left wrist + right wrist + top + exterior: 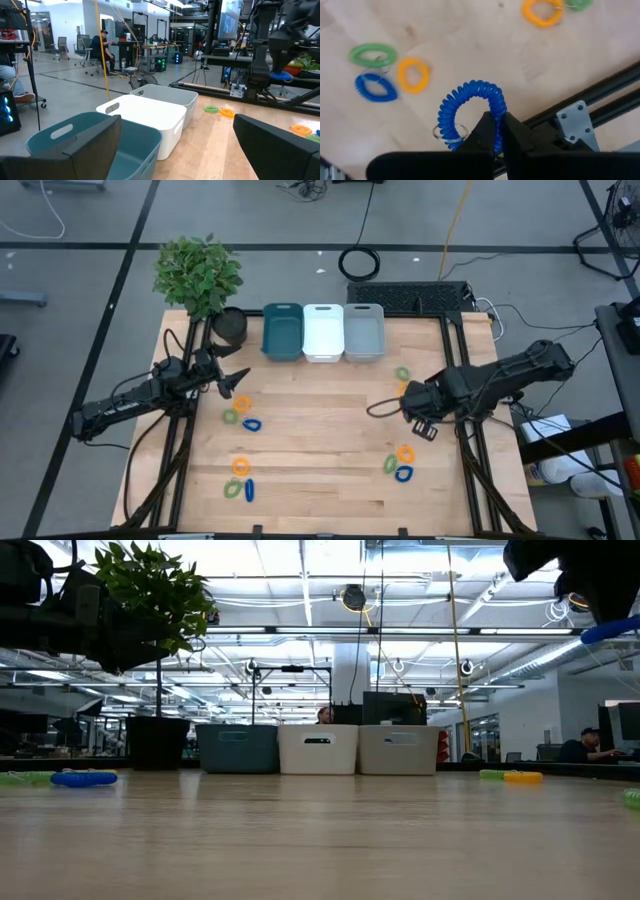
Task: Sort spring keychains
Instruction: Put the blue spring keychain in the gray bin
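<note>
We see our right gripper [496,131] clamped on a blue spring keychain [470,107] above the desk [320,430], while our left gripper [237,380] hangs spread apart near the teal bin [282,332].

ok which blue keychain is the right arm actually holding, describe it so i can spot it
Start at the right arm on the table's right side and follow it to the right gripper. Its jaws are shut on the blue keychain, a coiled loop lifted clear of the wooden table. The other blue keychain nearby lies flat on the wood beside a green one and an orange one; only this one hangs in the jaws.
</note>
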